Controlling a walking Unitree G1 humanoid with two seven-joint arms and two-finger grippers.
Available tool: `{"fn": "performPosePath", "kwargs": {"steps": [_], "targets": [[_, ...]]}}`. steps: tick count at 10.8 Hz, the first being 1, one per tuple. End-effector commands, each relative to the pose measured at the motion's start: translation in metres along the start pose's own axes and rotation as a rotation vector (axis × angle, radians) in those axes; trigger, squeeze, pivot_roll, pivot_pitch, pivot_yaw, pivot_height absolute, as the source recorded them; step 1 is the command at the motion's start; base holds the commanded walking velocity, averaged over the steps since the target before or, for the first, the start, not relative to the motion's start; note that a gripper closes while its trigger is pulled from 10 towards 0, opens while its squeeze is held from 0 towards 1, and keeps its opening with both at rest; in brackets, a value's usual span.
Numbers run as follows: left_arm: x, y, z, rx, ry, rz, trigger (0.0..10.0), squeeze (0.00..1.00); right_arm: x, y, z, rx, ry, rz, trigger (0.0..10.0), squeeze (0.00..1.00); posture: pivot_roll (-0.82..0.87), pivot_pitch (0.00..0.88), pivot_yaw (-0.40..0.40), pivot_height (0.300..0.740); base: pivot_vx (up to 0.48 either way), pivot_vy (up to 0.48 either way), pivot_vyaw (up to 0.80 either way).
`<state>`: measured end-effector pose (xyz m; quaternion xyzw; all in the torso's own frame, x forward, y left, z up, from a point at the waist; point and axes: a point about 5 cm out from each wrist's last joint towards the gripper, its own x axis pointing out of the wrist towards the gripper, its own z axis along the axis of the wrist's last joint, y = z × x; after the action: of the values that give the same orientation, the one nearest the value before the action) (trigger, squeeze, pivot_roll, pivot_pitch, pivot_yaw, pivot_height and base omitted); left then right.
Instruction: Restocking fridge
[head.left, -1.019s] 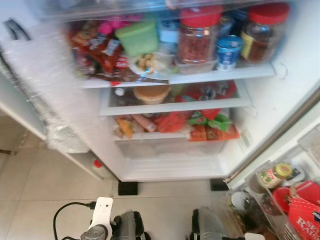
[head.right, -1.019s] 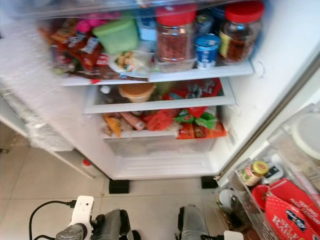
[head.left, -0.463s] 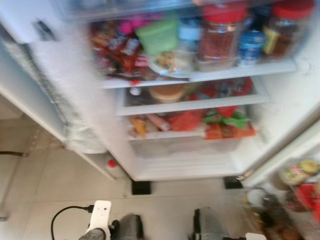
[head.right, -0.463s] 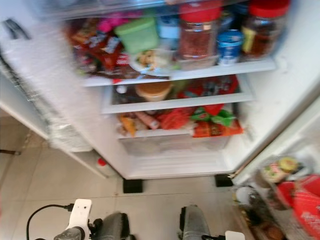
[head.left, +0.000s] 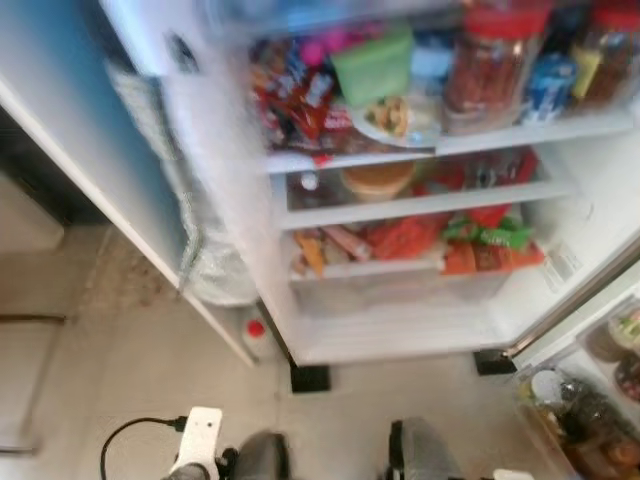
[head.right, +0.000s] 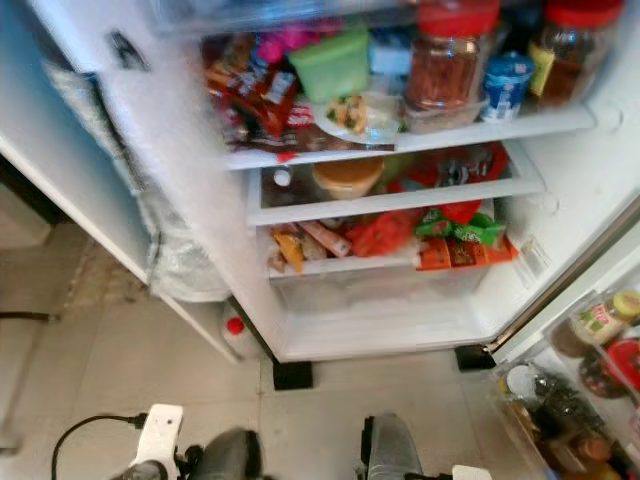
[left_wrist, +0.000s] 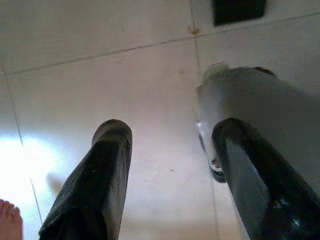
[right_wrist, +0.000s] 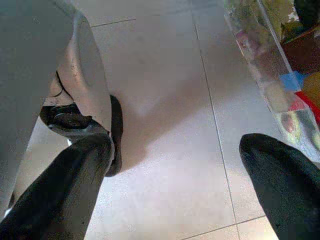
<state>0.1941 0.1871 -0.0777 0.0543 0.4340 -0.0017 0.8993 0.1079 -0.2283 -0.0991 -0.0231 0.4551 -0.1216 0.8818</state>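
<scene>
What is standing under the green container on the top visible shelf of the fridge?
Under the green container is a wrapped plate of food resting on the shelf. The container and the wrap cover much of it, so what the food is cannot be told.

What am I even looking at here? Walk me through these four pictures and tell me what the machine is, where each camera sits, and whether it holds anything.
This is a walking humanoid robot standing before an open fridge. The two wide pictures come from a stereo camera on its head, looking forward and down. They show crowded shelves: a green container, two red-lidded jars, a blue-and-white tub, and packets lower down. The door rack on the right carries bottles and jars. The other two pictures come from cameras on the wrists, looking along each gripper's two black fingers. The left gripper and right gripper both hang over the tiled floor, fingers apart, holding nothing.
</scene>
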Motion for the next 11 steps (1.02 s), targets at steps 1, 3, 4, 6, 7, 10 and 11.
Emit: {"fn": "performPosePath", "kwargs": {"steps": [1, 3, 4, 6, 7, 10, 11], "targets": [[-0.0048, -0.0013, -0.0235, -0.006, 0.08, -0.014, 10.0, 0.0, -0.0033, 0.0209, -0.0093, 0.01, 0.031, 0.072, 10.0, 0.0, -0.11, 0.167, 0.115, 0.645, 0.0, 0.341, 0.0], [-0.0054, 0.0002, -0.0257, -0.005, 0.09, -0.012, 10.0, 0.0, -0.0035, 0.0214, -0.0102, 0.011, 0.037, 0.076, 10.0, 0.0, -0.11, 0.165, 0.117, 0.645, 0.0, 0.343, 0.0], [-0.0055, 0.001, -0.0261, -0.004, 0.092, -0.011, 10.0, 0.0, -0.0034, 0.0219, -0.0099, 0.011, 0.037, 0.08, 10.0, 0.0, -0.1, 0.173, 0.114, 0.645, 0.0, 0.345, 0.0], [-0.0054, 0.0025, -0.0256, -0.008, 0.093, -0.007, 10.0, 0.0, -0.0029, 0.0222, -0.009, 0.01, 0.038, 0.084, 10.0, 0.0, -0.11, 0.182, 0.106, 0.645, 0.0, 0.341, 0.0], [-0.0053, 0.0022, -0.0254, -0.01, 0.093, -0.007, 10.0, 0.0, -0.0027, 0.0219, -0.0089, 0.011, 0.039, 0.083, 10.0, 0.0, -0.11, 0.179, 0.105, 0.645, 0.0, 0.341, 0.0], [-0.0041, 0.0005, -0.0209, -0.013, 0.08, -0.015, 10.0, 0.0, -0.002, 0.0206, -0.007, 0.038, 0.036, 0.079, 10.0, 0.0, -0.1, 0.187, 0.104, 0.645, 0.0, 0.112, 0.0], [-0.0043, 0.0011, -0.0216, -0.021, 0.081, -0.013, 10.0, 0.0, -0.002, 0.0206, -0.0069, 0.041, 0.034, 0.069, 10.0, 0.0, -0.1, 0.191, 0.106, 0.649, 0.0, 0.0, 0.0]]}}
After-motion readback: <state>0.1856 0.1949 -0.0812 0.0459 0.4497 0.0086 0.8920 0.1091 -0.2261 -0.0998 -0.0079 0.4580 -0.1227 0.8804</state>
